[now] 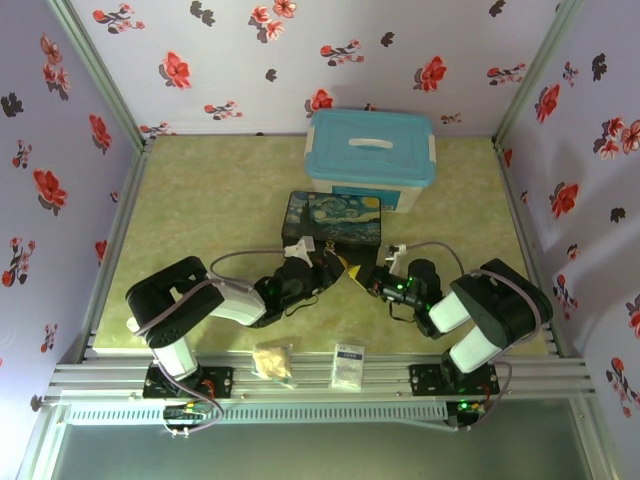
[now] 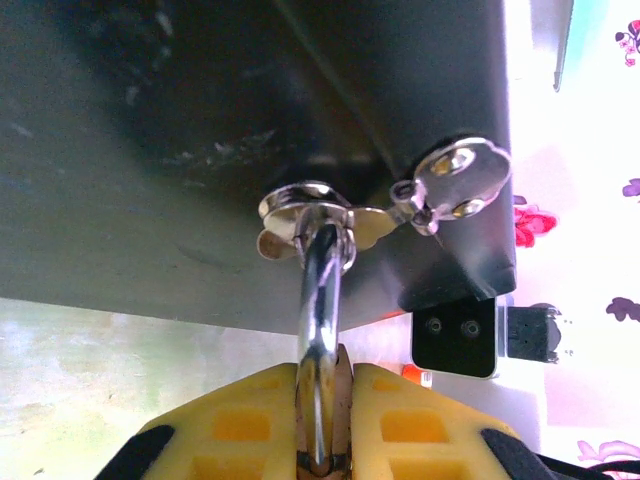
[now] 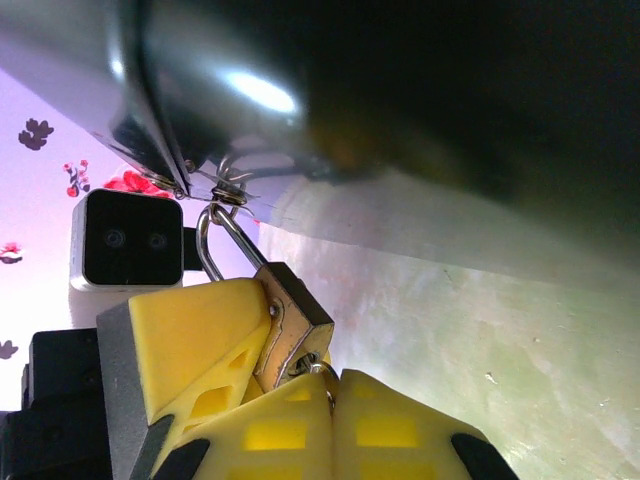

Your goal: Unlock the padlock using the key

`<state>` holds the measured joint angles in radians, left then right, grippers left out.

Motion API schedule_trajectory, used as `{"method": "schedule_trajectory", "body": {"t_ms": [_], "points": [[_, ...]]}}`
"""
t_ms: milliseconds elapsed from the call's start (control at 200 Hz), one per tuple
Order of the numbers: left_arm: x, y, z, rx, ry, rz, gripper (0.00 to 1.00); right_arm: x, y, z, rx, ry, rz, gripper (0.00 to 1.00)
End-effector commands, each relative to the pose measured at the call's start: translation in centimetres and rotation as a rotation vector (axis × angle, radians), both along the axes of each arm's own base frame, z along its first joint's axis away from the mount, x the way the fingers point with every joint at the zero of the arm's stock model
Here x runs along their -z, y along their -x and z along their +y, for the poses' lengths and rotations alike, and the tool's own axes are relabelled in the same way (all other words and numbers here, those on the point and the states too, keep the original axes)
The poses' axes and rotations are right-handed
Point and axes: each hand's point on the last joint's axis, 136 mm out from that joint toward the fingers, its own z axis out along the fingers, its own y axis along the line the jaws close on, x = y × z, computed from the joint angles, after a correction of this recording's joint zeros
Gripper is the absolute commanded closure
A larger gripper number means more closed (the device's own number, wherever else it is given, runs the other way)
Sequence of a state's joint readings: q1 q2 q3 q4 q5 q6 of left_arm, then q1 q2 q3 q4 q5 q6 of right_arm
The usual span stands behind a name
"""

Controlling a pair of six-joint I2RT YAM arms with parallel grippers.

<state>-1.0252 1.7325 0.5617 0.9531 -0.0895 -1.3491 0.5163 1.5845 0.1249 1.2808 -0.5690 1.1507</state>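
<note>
Green table [image 1: 200, 210], floral walls [image 1: 230, 40]: clamping padlock [image 3: 295, 325] in left gripper [image 2: 324, 392], pinching key [image 3: 324, 373] at keyhole with right gripper [image 3: 330, 388]; unlocking seemingly pending.

The table [image 1: 200, 220] has a pale green, marbled top, closed in by flowered walls on the left, far and right sides. A light-blue plastic bin [image 1: 370, 150] with a lid and white latches stands at the far side, a little right of centre. Just near of it, around the middle, sits a dark-blue painted box [image 1: 335, 222]; whether the two touch cannot be told. Along the near edge runs a ribbed metal rail [image 1: 300, 378]. On it lie a crumpled beige packet [image 1: 273, 361] and, just to its right, a white packet [image 1: 348, 365].
</note>
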Motion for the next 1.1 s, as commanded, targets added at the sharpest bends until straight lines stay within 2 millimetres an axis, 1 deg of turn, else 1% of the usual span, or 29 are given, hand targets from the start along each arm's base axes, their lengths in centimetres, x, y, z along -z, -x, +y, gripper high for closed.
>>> {"method": "schedule_trajectory", "body": {"t_ms": [0, 105, 205, 325, 410, 560, 745, 850, 920, 975, 1025, 1035, 1040, 1045, 1090], "points": [[-3.1, 3.3, -3.8, 0.185, 0.117, -0.022, 1.00, -4.4, -1.6, 1.9, -0.016, -0.052, -0.193, 1.00], [-2.8, 3.5, -3.7, 0.187, 0.114, -0.015, 1.00, -4.6, -2.3, 1.8, 0.009, -0.085, -0.161, 1.00], [-2.4, 3.7, -3.5, 0.189, 0.111, -0.009, 1.00, -6.0, -2.8, 2.3, 0.005, -0.146, -0.125, 1.00], [-2.4, 3.7, -3.4, 0.181, 0.137, -0.009, 1.00, -8.2, -2.4, 2.9, -0.001, -0.206, -0.130, 1.00], [-2.4, 3.8, -3.6, 0.184, 0.140, -0.006, 1.00, -8.8, -2.5, 2.9, 0.017, -0.236, -0.103, 1.00], [-2.5, 4.0, -4.1, 0.195, 0.139, -0.010, 1.00, -8.3, -2.6, 3.4, 0.010, -0.265, -0.021, 1.00], [-2.9, 3.9, -3.5, 0.178, 0.137, -0.041, 1.00, -7.8, -2.5, 2.9, 0.030, -0.319, 0.115, 1.00], [-3.0, 4.0, -3.2, 0.174, 0.131, -0.051, 1.00, -7.8, -2.5, 2.7, 0.043, -0.320, 0.114, 1.00], [-3.1, 3.9, -3.2, 0.172, 0.130, -0.056, 1.00, -7.1, -2.6, 2.5, 0.054, -0.269, 0.075, 1.00], [-3.1, 3.9, -3.2, 0.170, 0.131, -0.052, 1.00, -6.5, -2.1, 2.7, 0.051, -0.205, 0.038, 1.00], [-3.1, 3.9, -3.3, 0.170, 0.137, -0.048, 1.00, -6.2, -1.7, 3.3, 0.037, -0.135, -0.002, 1.00], [-3.1, 3.9, -3.3, 0.170, 0.138, -0.046, 1.00, -5.6, -1.6, 3.4, 0.036, -0.108, 0.017, 1.00], [-3.1, 3.9, -3.3, 0.170, 0.139, -0.045, 1.00, -6.0, -1.6, 3.5, 0.031, -0.107, -0.006, 1.00], [-3.1, 3.9, -3.3, 0.169, 0.140, -0.044, 1.00, -5.5, -1.4, 3.6, 0.030, -0.091, 0.015, 1.00], [-3.0, 3.9, -3.4, 0.171, 0.144, -0.041, 1.00, -5.4, -0.9, 4.1, 0.010, -0.013, -0.034, 1.00]]}}
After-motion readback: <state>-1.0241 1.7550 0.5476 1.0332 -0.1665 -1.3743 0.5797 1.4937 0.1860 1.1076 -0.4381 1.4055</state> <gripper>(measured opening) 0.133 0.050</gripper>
